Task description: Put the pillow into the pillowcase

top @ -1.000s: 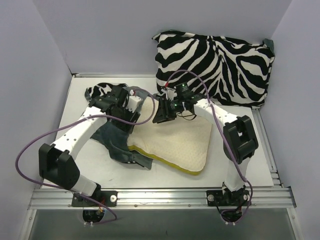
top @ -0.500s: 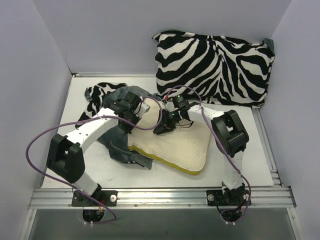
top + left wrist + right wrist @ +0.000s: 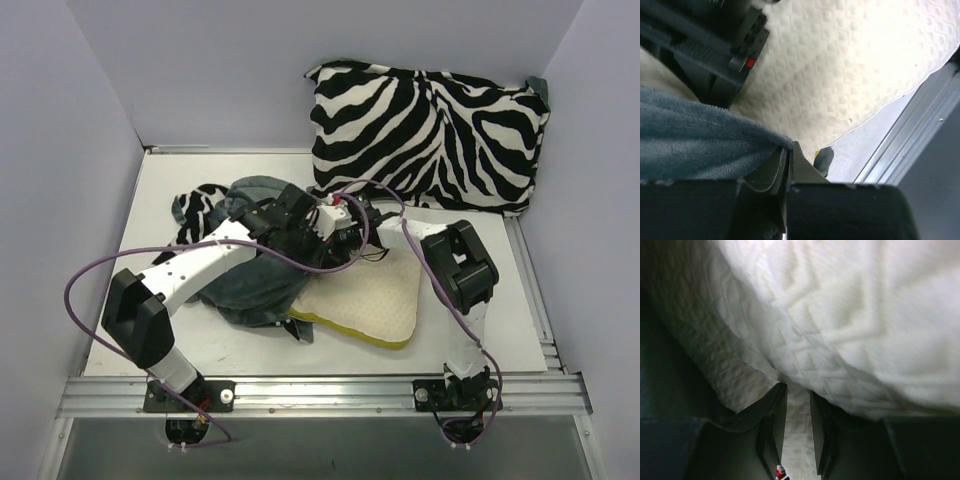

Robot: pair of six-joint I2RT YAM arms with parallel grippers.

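Table (image 3: 250, 350), white, grey walls | pillow (image 3: 375, 300) flat mid-table, left end under pillowcase (image 3: 250, 285) | left gripper (image 3: 790, 148) clenched on pillowcase's plush hem, likely to draw it over | right gripper (image 3: 797, 395) nips pillow edge, likely anchoring it

I count | flat cream-yellow quilted pillow (image 3: 375, 300): 1 | grey-teal plush pillowcase (image 3: 250, 285) with zebra-print reverse: 1 | plump black-and-white zebra-print cushion (image 3: 430, 125): 1 | white table (image 3: 160, 185): 1 | my white-and-black arms: 2, left arm (image 3: 200, 265), right arm (image 3: 462, 268)
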